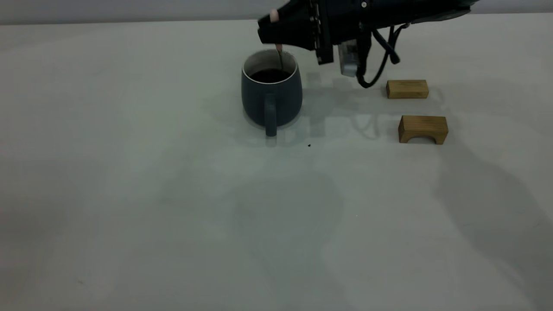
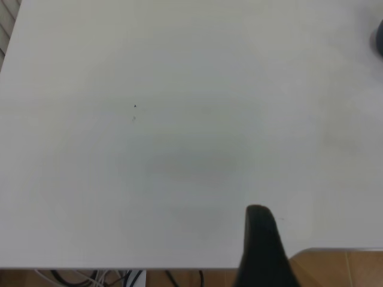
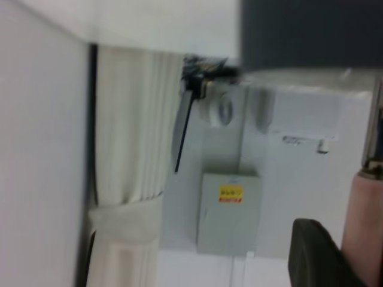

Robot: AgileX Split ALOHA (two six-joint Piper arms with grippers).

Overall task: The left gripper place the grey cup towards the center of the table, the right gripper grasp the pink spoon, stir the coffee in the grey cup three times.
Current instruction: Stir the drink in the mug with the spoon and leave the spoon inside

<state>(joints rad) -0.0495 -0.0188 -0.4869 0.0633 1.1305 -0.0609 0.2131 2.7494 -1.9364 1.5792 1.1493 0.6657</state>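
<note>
Right tool (image 1: 271,31) clamped on pink spoon (image 1: 278,51), bowl in coffee (image 1: 269,75).

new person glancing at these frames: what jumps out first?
The grey cup of dark coffee, standing a little back from the middle of the table, handle facing the exterior camera. Right above it, the right gripper reaches in from the upper right, holding the pink spoon dipped into the cup. Two wooden blocks sit to the cup's right.
</note>
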